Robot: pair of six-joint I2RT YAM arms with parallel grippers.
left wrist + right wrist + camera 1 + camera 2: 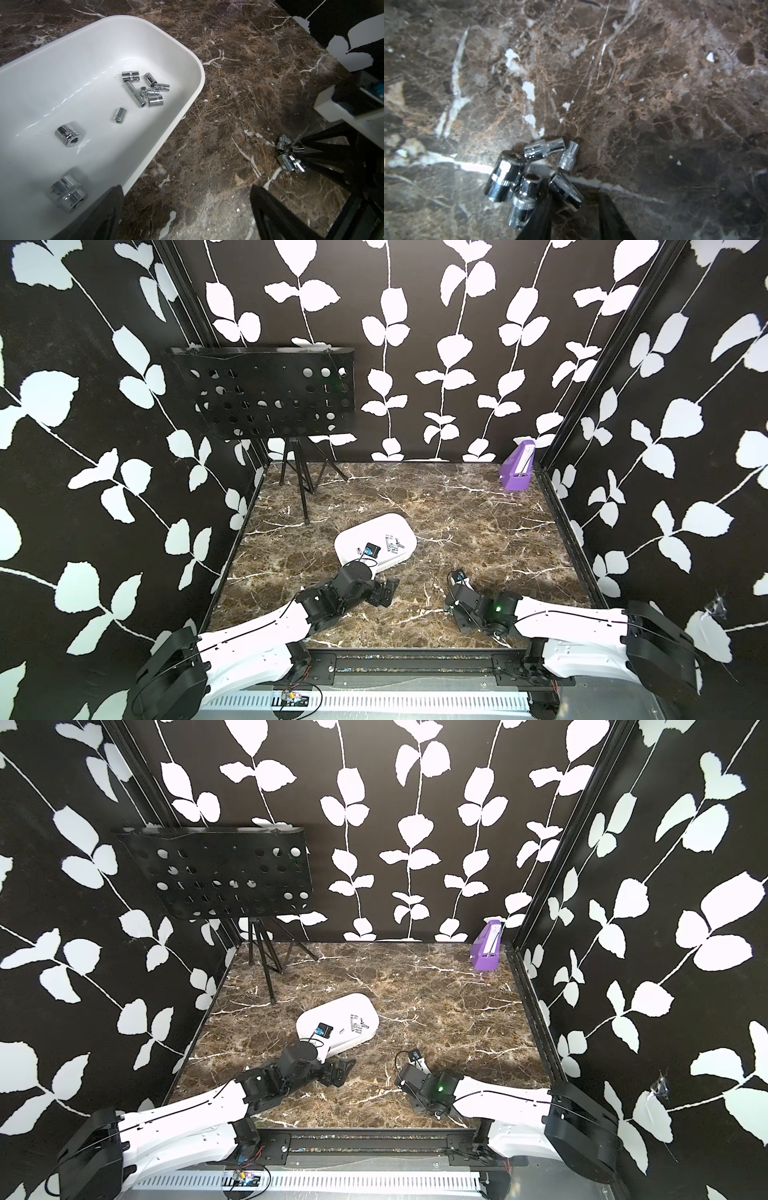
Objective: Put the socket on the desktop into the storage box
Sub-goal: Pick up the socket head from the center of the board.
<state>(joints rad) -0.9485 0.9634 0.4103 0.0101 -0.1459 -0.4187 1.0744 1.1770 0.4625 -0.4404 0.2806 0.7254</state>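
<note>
1. The white box [390, 522] lies flat near the middle of the marble desktop [478, 531], turned at an angle. Both top views show it [353, 1002].
2. In the left wrist view the box holds chrome sockets [155, 100]. A heap of small ones lies near one end, one small socket [120, 114] lies alone, and two big ones [69, 134] lie nearer to the camera.
3. Five more sockets [527, 187] lie on the desktop in a tight bunch, touching each other. They are outside the box, on the side of the right arm [288, 160].
4. The right gripper [576, 199] is down at this bunch. Its fingers stand apart. One socket [564, 191] lies at the tips, next to one finger, with a gap to the other finger, so it is not clamped.
5. The left gripper [187, 187] is low beside the near edge of the box. Its jaws are wide apart and hold nothing. One finger [112, 207] shows in front of the box rim, and the other is over bare marble.
6. At the back, a black music stand [266, 393] is in the left corner and a purple box [517, 470] is in the right corner. Both are well apart from the arms.
</note>
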